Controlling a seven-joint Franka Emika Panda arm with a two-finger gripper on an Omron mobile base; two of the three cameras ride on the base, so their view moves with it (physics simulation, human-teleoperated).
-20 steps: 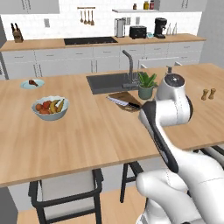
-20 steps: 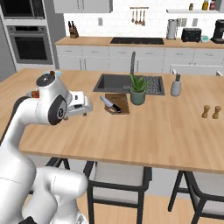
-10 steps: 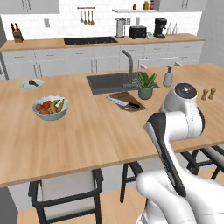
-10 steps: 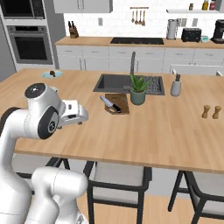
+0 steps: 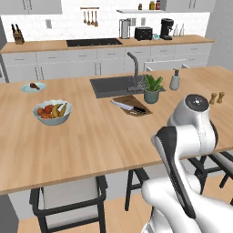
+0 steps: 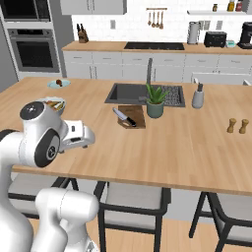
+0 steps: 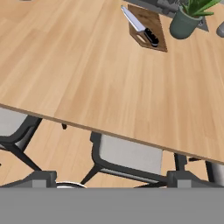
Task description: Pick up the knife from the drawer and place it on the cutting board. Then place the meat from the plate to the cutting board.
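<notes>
A: Looking at the knife (image 5: pixel 129 107), it lies on the cutting board (image 5: pixel 134 104) at centre frame, beside the sink (image 5: pixel 113 85).
B: So the meat (image 5: pixel 34 85) remains, on the plate (image 5: pixel 33 87) at far left.
A: Yes. The gripper (image 6: pixel 83 139), jaws apart and empty, hangs well above the counter's (image 6: pixel 187 147) near edge.
B: Crossing over, I'd judge it would clear the fruit bowl (image 5: pixel 52 111).

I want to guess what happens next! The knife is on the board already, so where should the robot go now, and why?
Probably toward the plate at the far left of the island: the knife already lies on the cutting board, while the meat sits on that plate, well away from the board. The gripper hangs at the counter's near edge, jaws open and empty.
</notes>
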